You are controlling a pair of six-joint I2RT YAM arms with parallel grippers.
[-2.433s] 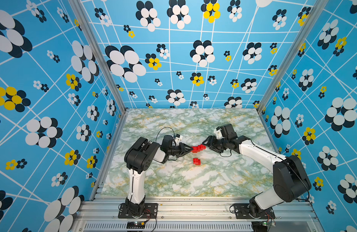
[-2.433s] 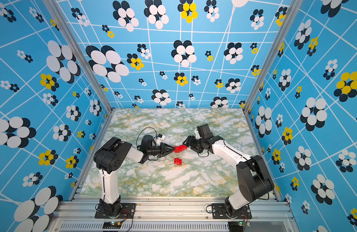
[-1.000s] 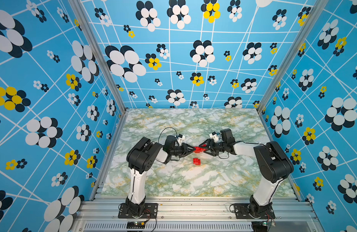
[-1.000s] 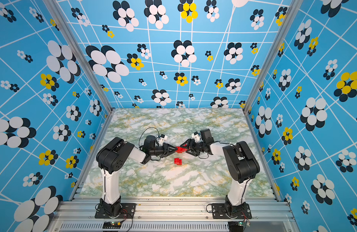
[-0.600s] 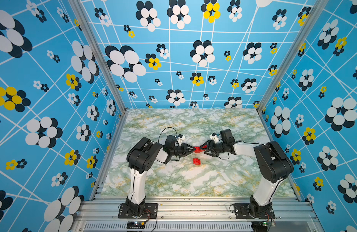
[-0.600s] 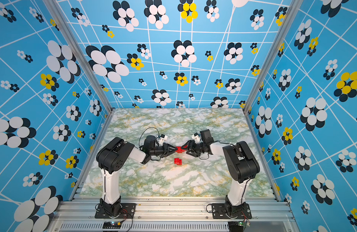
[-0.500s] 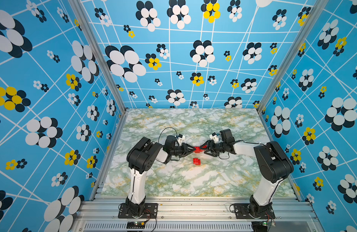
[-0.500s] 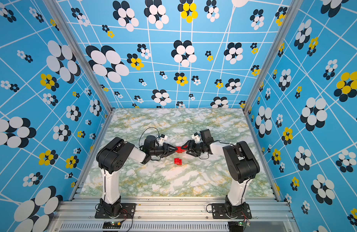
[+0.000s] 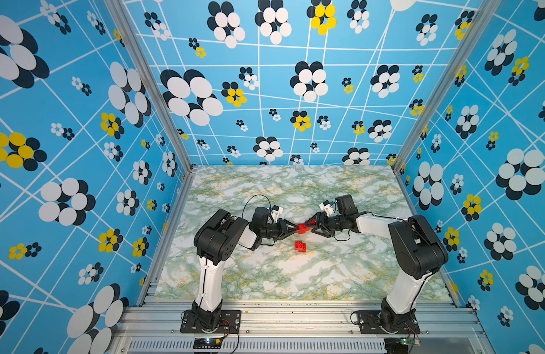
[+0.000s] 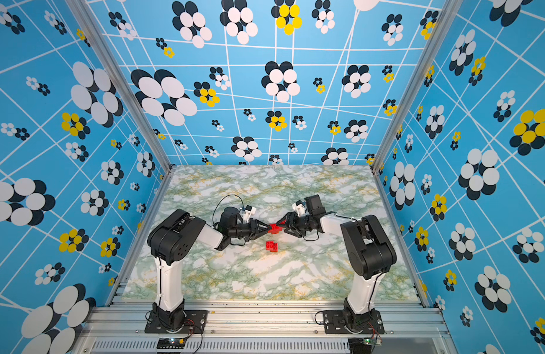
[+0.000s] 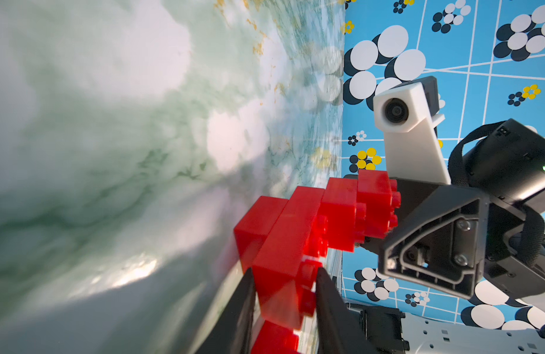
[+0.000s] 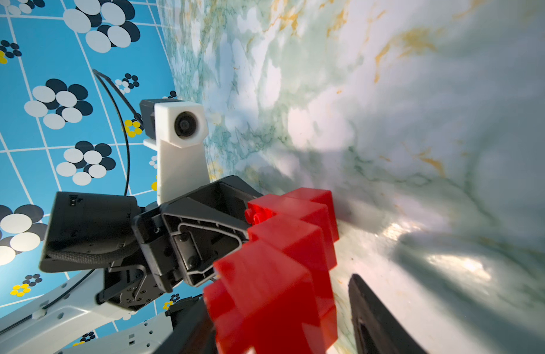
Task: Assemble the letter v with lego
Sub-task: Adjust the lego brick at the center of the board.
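Just beyond the spare bricks (image 9: 300, 246) on the table (image 9: 265, 275), my left gripper (image 11: 284, 272) clamps the joined bricks (image 9: 301, 227), I judge as an anchor, while my right gripper (image 9: 311, 226) stands apart around their far end (a gap shows beside one finger), likely to press.

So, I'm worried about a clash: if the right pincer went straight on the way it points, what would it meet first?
The joined red lego bricks, which sit between the right pincer's fingers; right behind them, it seems, the left pincer, clamped on their other end and pointing back at it.
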